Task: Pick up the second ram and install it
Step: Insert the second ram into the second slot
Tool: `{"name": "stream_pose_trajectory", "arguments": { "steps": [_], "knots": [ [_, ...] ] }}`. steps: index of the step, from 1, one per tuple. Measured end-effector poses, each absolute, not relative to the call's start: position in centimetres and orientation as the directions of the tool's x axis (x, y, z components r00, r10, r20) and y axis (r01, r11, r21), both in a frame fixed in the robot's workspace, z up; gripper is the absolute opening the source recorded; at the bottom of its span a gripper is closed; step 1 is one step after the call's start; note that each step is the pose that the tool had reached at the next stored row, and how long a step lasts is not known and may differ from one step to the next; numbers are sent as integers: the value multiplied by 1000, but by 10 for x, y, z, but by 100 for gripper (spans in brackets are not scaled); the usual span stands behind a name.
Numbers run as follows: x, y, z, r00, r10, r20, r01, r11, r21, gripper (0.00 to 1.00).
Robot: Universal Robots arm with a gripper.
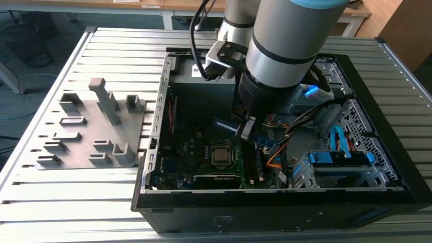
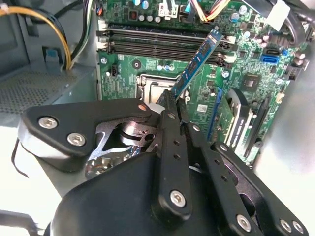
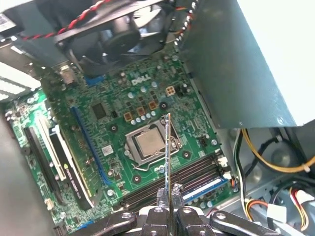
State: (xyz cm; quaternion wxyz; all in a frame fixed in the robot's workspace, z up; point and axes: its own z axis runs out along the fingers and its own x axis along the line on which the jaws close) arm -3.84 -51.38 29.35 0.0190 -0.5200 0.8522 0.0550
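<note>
On your slatted worktop [image 1: 121, 50], inside the case [image 1: 270, 202], jaws pinch the second ram [image 2: 196, 63] (tilted in the second wrist view), seemingly unseated.

Slatted metal table [image 1: 101, 50] under even light. Behind it, a white-legged wooden desk [image 1: 81, 3] on blue-grey floor [image 1: 74, 25]; wooden panel [image 1: 405, 25] at the exterior view's right.

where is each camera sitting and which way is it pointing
exterior view: off the arm, high over the table, looking down into the open case; the arm and gripper show.
second wrist view: on the wrist, looking along the fingers at the board; the ram slants out from them.
first wrist view: on the wrist, looking down at the socket; the ram is edge-on.
shared: both wrist views show the gripper shut on the ram above the board.
</note>
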Motion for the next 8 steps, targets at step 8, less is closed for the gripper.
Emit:
{"name": "stream_pose_trajectory", "arguments": {
  "steps": [8],
  "knots": [
    [-38, -514, 293, -541, -836, -90, -841, 536, 74, 13]
  ]
}}
